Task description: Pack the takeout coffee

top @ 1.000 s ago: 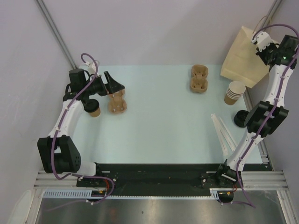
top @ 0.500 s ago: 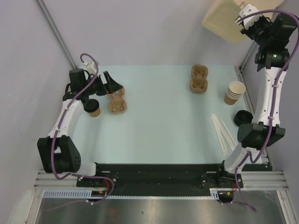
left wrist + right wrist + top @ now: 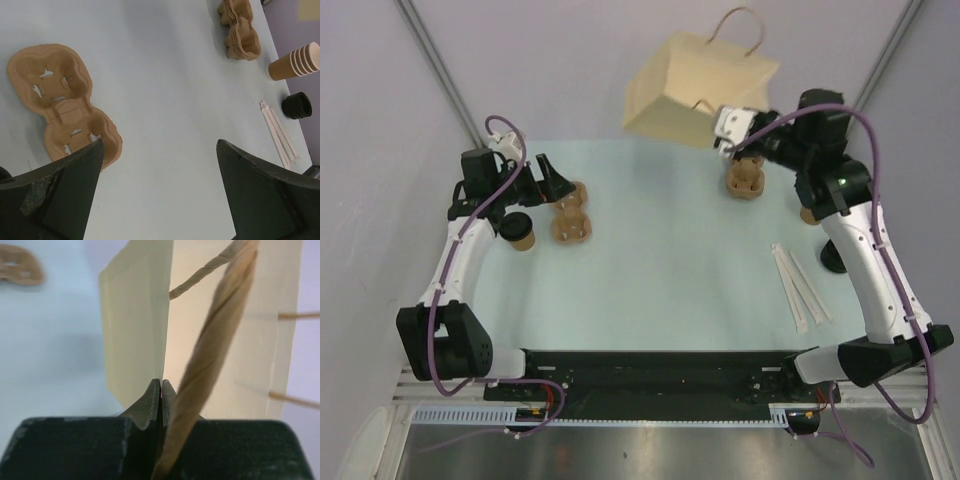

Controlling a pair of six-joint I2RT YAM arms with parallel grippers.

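- Holding the paper bag (image 3: 695, 85) clear of the table (image 3: 660, 260), the right gripper (image 3: 725, 135) has its jaws pressed together on the bag's top edge, beside a twisted handle; the bag hangs tilted over the far middle.
- At the far left, the left gripper (image 3: 555, 185) is spread wide and grips nothing, hovering just beside a single moulded cup carrier (image 3: 570, 212).
- The takeout coffee (image 3: 521, 233) stands upright on the table at the far left, just left of that carrier and partly under the left arm. Its top looks dark; I cannot tell whether that is a lid or shadow.
- The cup is in neither the carrier nor the bag, so packing looks barely begun.
- Left to do, as I judge it: set the bag down and open it, take up the cup, and lower it inside, perhaps seated in the carrier first.
- A stack of carriers (image 3: 744, 178) sits far right; the wrapped straws (image 3: 800, 288), spare cups (image 3: 295, 61) and black lids (image 3: 296, 105) lie at the right, apart from both grippers.
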